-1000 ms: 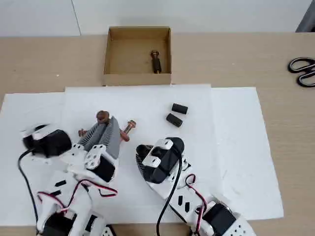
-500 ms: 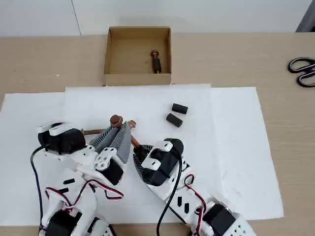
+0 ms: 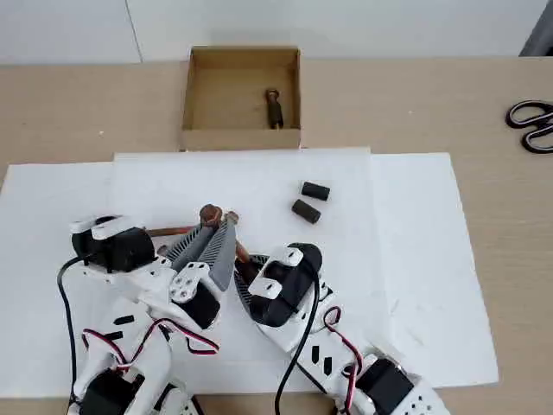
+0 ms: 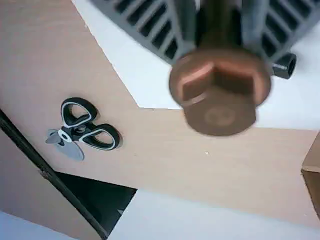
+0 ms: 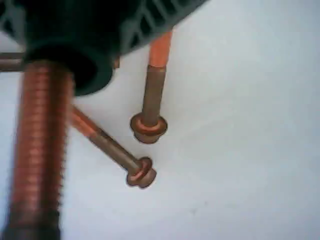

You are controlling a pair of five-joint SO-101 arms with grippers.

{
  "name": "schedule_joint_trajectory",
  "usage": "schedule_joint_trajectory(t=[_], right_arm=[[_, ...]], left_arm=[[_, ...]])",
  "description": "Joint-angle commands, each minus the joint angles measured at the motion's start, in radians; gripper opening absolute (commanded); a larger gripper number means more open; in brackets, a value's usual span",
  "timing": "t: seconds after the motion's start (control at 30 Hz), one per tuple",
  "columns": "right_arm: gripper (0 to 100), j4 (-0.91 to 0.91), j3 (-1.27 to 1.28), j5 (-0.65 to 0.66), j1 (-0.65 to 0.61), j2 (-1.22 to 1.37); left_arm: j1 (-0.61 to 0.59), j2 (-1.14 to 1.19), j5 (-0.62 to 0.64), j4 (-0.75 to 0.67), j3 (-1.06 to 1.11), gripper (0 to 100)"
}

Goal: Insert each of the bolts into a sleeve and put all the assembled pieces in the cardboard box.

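The high camera hangs above the table (image 3: 449, 104) and looks down on it, with the cardboard box (image 3: 242, 138) at the far side. The left wrist camera sits very close behind the left gripper (image 4: 220, 40), looking along its clamped bolt (image 4: 220, 95) toward the scissors (image 4: 82, 130) (the high view has them too, at its right edge). The right wrist camera looks from very near onto the white sheet (image 5: 250, 150) with two loose bolts (image 5: 148, 125).

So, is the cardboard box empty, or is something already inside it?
Not empty. The high view shows one bolt, seemingly in a dark sleeve, lying inside the cardboard box near one side wall.
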Motion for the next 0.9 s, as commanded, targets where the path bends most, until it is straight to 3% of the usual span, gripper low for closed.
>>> schedule_joint_trajectory(t=[0.0,0.3,0.6,0.87], right_arm=[[0.2,-0.031,-0.009,0.000,-0.001,-0.019],[0.2,-0.031,-0.026,0.000,0.044,-0.019],[0.2,-0.033,-0.028,0.002,0.041,-0.019],[0.2,-0.074,-0.028,0.049,0.039,-0.021]], left_arm=[[0.008,-0.008,0.000,-0.025,-0.008,0],[0.009,-0.006,-0.002,-0.023,-0.005,0],[0.011,-0.006,-0.117,-0.023,0.024,0],[0.054,-0.006,-0.118,-0.018,0.047,0]])
